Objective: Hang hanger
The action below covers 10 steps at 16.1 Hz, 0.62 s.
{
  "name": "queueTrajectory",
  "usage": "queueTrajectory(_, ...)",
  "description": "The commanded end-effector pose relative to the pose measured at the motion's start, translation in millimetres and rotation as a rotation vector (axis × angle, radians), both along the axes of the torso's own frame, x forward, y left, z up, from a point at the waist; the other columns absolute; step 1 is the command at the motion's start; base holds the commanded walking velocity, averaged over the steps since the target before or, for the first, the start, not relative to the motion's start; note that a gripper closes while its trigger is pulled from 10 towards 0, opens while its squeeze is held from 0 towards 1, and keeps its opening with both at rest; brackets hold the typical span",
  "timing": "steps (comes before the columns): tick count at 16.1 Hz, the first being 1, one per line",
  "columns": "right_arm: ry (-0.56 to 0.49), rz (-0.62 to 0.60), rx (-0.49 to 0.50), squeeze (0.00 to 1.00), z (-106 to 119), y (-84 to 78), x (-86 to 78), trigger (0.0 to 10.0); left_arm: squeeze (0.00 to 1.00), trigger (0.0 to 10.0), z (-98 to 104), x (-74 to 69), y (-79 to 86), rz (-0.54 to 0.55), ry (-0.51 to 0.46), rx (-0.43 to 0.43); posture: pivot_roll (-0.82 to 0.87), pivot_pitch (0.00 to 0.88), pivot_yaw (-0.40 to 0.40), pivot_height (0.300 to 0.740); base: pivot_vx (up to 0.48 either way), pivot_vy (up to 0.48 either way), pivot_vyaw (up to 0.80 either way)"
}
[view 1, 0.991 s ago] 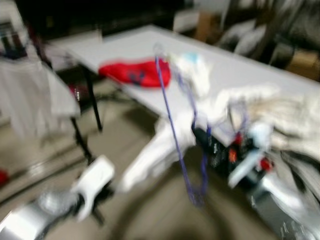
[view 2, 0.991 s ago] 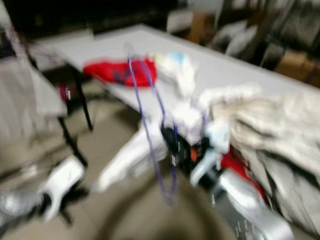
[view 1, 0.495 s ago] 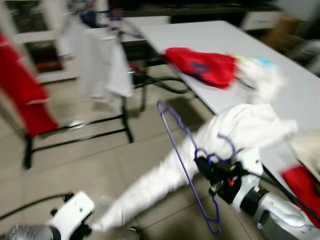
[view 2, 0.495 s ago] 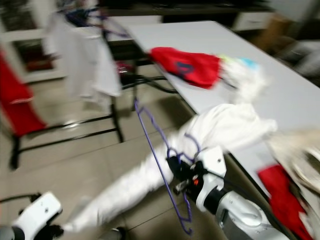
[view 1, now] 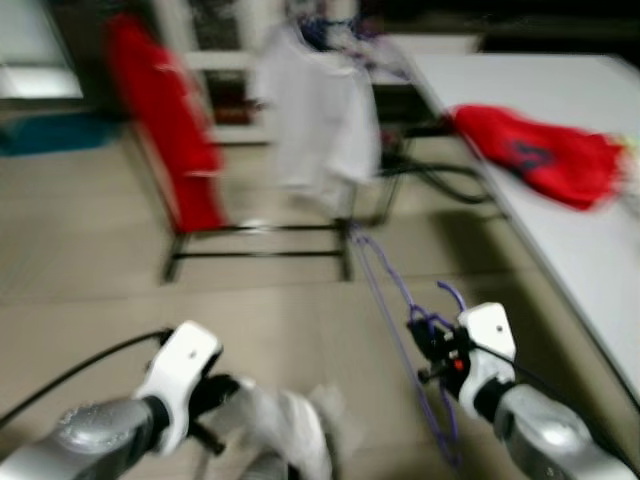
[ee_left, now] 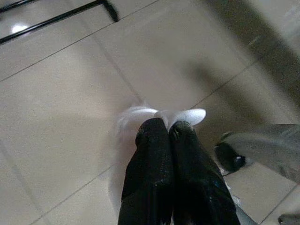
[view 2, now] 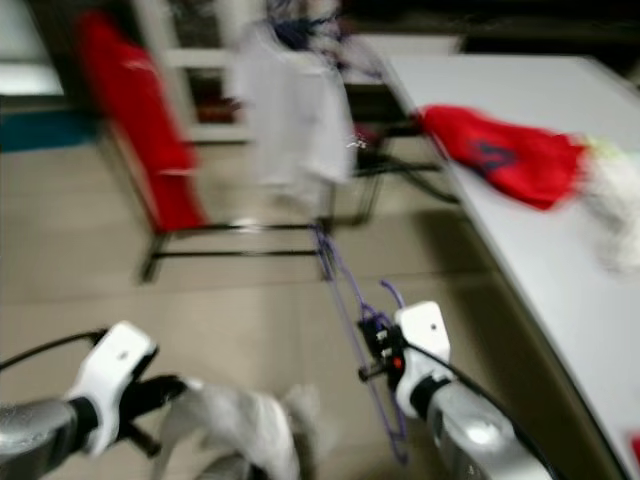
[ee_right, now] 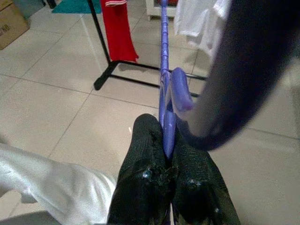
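The left end effector (ee_left: 168, 129) is clenched on a white garment (view 1: 285, 425) that hangs low over the tiled floor (view 1: 90, 320). The right end effector (ee_right: 165, 150) grips a purple hanger (view 1: 395, 315), which reaches up and beyond its fingers. Farther ahead stands a black clothes rack (view 1: 255, 228) with a red garment (view 1: 165, 115) and a white shirt (view 1: 320, 120). To the right end effector's right is a desk (view 1: 590, 250) bearing red cloth (view 1: 535, 155).

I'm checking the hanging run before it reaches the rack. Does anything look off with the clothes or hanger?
Yes. The purple wire hanger pinched in the right hand is bare, while the white garment is gripped in the left hand, bunched low near the tiled floor.
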State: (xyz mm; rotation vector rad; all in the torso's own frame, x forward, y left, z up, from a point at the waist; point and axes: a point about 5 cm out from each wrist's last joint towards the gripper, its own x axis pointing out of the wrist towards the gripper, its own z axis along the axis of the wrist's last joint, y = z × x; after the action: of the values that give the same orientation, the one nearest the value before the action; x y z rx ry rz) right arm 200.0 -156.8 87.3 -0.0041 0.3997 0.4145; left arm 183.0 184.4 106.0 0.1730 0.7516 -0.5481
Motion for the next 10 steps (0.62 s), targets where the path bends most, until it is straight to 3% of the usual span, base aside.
queueTrajectory(1,-0.034,-0.016,-0.006,0.00,3.5,-2.1,2.2,10.0,0.00,10.0,7.6,10.1,0.5,0.001,-0.066,0.014,0.09,0.055,-0.027,0.740,0.000,0.000,0.80)
queueTrajectory(2,-0.031,-0.094,-0.027,0.00,-0.4,-8.2,1.1,10.0,0.00,10.0,14.2,40.0,-5.7,0.005,-0.190,0.018,0.06,0.034,0.025,0.740,0.000,0.000,0.80)
queueTrajectory(4,-0.013,-0.206,-0.032,0.00,-5.6,-15.4,-1.2,10.0,0.00,10.0,24.8,76.6,-7.1,0.052,-0.313,0.022,0.04,0.028,0.066,0.740,0.000,0.000,0.80)
queueTrajectory(5,-0.014,-0.224,-0.030,0.00,-6.6,-16.3,-1.3,10.0,0.00,10.0,27.5,84.3,-7.0,0.076,-0.341,0.014,0.04,0.027,0.072,0.740,0.000,0.000,0.80)
queueTrajectory(6,-0.023,-0.276,-0.023,0.00,-7.2,-17.6,-0.5,10.0,0.00,10.0,35.1,98.6,-10.0,0.132,-0.404,-0.082,0.03,0.022,0.100,0.740,0.000,0.000,0.80)
queueTrajectory(7,-0.023,-0.336,0.014,0.00,-7.2,-19.4,0.1,10.0,0.00,10.0,37.4,104.4,-17.7,0.135,-0.430,-0.146,0.03,0.020,0.110,0.740,0.000,0.000,0.80)
queueTrajectory(8,-0.023,-0.390,0.055,0.00,-6.9,-18.8,1.7,10.0,0.00,10.0,32.6,106.3,-21.6,0.119,-0.438,-0.103,0.02,0.019,0.125,0.740,0.000,0.000,0.00)
queueTrajectory(10,-0.046,-0.349,0.076,0.00,-0.7,-7.6,6.8,10.0,0.00,10.0,30.6,107.2,-24.9,0.090,-0.449,-0.077,0.02,0.016,0.141,0.740,0.000,0.000,0.00)
